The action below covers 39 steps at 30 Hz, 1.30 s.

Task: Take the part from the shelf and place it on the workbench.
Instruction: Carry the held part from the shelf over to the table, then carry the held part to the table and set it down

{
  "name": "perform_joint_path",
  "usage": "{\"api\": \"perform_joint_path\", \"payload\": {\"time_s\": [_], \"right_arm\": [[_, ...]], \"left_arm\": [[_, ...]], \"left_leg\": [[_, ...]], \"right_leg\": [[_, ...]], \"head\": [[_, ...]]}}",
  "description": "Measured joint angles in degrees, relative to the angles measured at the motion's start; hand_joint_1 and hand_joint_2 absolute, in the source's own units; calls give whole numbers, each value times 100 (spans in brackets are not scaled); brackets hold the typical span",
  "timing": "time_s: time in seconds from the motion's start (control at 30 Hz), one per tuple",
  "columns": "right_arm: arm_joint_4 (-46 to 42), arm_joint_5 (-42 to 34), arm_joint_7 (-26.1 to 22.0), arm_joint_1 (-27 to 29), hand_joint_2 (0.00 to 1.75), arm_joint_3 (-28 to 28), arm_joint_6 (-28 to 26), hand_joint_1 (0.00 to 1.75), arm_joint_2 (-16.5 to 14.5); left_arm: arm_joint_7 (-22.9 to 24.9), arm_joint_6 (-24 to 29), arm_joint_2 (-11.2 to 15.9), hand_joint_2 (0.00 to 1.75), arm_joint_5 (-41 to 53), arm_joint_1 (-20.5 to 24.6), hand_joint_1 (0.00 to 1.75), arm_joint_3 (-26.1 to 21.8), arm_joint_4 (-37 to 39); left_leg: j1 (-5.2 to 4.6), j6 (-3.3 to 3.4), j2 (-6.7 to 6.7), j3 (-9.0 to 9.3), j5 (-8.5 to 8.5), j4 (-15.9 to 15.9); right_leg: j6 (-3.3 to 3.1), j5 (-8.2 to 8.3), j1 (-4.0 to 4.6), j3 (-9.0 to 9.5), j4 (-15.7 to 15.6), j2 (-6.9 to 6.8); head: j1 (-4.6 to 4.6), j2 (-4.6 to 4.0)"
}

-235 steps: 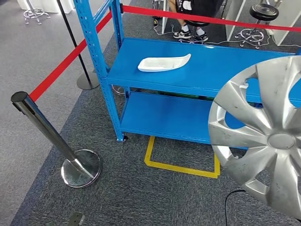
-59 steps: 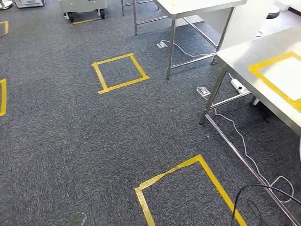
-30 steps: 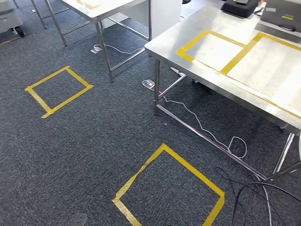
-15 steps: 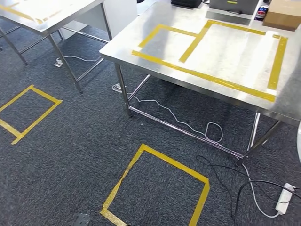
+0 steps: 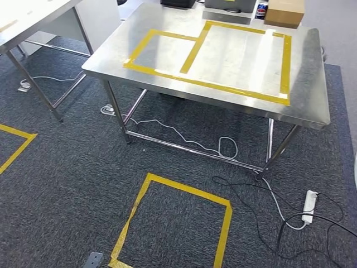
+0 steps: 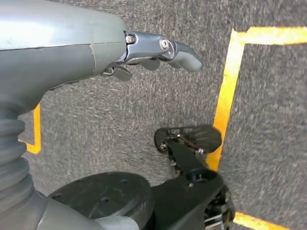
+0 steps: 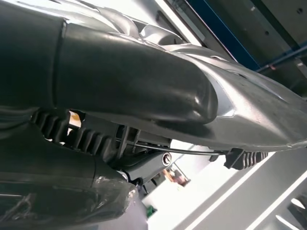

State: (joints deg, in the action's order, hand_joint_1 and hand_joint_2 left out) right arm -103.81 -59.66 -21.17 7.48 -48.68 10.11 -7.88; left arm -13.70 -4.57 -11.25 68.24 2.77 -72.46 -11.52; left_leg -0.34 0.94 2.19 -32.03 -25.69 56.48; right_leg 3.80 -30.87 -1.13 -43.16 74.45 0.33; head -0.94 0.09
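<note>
The part is a silver wheel cover (image 7: 253, 112). My right hand (image 7: 119, 91) grips it, with the thick dark thumb pressed across its face and the fingers behind its ribbed rim. A pale sliver of the cover (image 5: 356, 167) shows at the right edge of the head view. The steel workbench (image 5: 305, 89) stands ahead, and its top carries yellow tape outlines (image 5: 198, 84). My left hand (image 6: 159, 50) hangs over the carpet with its fingers curled in and close together, holding nothing.
A yellow tape square (image 5: 181, 190) marks the carpet in front of the bench. Cables and a white power strip (image 5: 309, 202) lie by the bench's right legs. A cardboard box (image 5: 284, 11) and dark devices sit at the bench's far edge. Another steel table (image 5: 25, 22) stands at the left.
The camera has turned away from the blue shelf. The workbench has slid from the right edge to the middle of the head view. The wheel cover has dropped almost out of that view.
</note>
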Motion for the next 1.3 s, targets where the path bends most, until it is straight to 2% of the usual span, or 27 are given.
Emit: {"api": "perform_joint_path", "payload": {"time_s": [0.03,0.1,0.13,0.17,0.27,0.33,0.4,0.43,0.47,0.5,0.53,0.6,0.67,0.73,0.8,1.0,1.17,1.23,1.3], "right_arm": [[5,-3,9,-3,0,1,-7,175,1],[15,-32,67,-8,0,1,-31,175,2],[22,-52,111,-4,0,0,-42,175,2],[34,-71,150,6,0,-2,-50,175,2],[74,-85,201,46,0,-4,-54,175,2],[84,-80,208,54,0,-4,-54,175,2],[85,-78,213,50,0,-4,-53,175,2],[86,-79,213,48,0,-4,-53,175,2],[88,-80,214,48,0,-4,-52,175,2],[91,-80,214,48,0,-4,-53,175,2],[93,-81,214,48,0,-4,-53,175,2],[96,-80,214,48,0,-4,-52,175,2],[97,-81,213,48,0,-4,-51,175,2],[98,-81,214,46,0,-5,-43,175,2],[99,-63,221,42,0,-5,-27,175,3],[98,-11,233,11,0,-4,-8,175,2],[108,-7,237,5,0,-4,-12,175,2],[121,-4,239,1,0,-6,-11,175,4],[128,-3,241,-12,0,-6,-5,175,7]], "left_arm": [[0,0,-5,175,1,-3,0,0,0],[0,0,-15,175,2,7,0,0,-1],[0,0,-17,175,3,17,0,0,-1],[0,0,-17,175,4,28,0,1,-2],[0,0,-16,175,8,48,0,1,-2],[-2,0,-16,175,8,49,0,0,-2],[-4,0,-19,175,8,42,0,1,-2],[-4,0,-21,175,8,33,0,1,-2],[-4,0,-23,175,8,21,0,1,-2],[-4,0,-25,175,8,10,0,1,-2],[-4,0,-25,175,8,2,0,0,-2],[-4,0,-24,175,8,0,0,0,-2],[-4,1,-24,175,9,12,0,0,-2],[-4,8,-35,175,19,20,0,0,-2],[-11,10,-39,175,51,14,0,0,-2],[-117,-76,-36,175,85,11,0,0,-2],[-220,197,-168,175,-1,28,0,-15,-2],[-237,234,-222,175,0,34,0,-23,-2],[-251,239,-260,175,1,29,0,-34,-2]], "left_leg": [[3,-15,58,14,-14,4],[4,-75,147,45,-59,27],[-7,-111,171,55,-85,48],[-20,-141,196,61,-103,62],[-30,-201,205,77,-116,72],[-9,-258,74,-7,-263,263],[4,-302,-94,-316,-604,888],[6,-310,-133,-523,-764,1284],[7,-308,-153,-686,-844,1584],[6,-296,-164,-767,-814,1706],[4,-276,-173,-740,-676,1606],[0,-212,-209,-426,-262,926],[-4,-172,-246,-131,-46,286],[-5,-209,-253,-64,-23,83],[-6,-225,-252,-71,-2,74],[-44,-94,-256,-82,4,80],[-115,19,-255,-96,-7,72],[-113,89,-257,-77,-45,29],[-97,157,-250,0,-108,-8]], "right_leg": [[15,132,-5,112,-184,-21],[39,441,-13,546,-916,-94],[18,531,-15,727,-1222,-113],[-18,556,-14,830,-1392,-119],[-158,540,-8,836,-1428,-63],[-223,547,-17,831,-1429,-42],[-264,552,-23,824,-1432,-26],[-274,554,-21,818,-1432,-10],[-280,555,-18,815,-1432,11],[-282,555,-14,816,-1432,37],[-281,556,-12,819,-1432,63],[-271,562,-13,824,-1433,109],[-236,566,5,805,-1421,149],[-257,563,27,783,-1424,169],[-266,587,26,795,-1470,166],[-101,666,-12,854,-1592,154],[11,705,-84,862,-1617,161],[63,738,-92,856,-1581,155],[68,658,-84,764,-1379,105]], "head": [[1,0],[0,-1],[5,0],[8,0],[14,0],[17,0],[23,0],[24,0],[25,0],[24,0],[24,0],[25,0],[23,0],[21,0],[21,0],[22,0],[26,0],[23,0],[9,-1]]}}
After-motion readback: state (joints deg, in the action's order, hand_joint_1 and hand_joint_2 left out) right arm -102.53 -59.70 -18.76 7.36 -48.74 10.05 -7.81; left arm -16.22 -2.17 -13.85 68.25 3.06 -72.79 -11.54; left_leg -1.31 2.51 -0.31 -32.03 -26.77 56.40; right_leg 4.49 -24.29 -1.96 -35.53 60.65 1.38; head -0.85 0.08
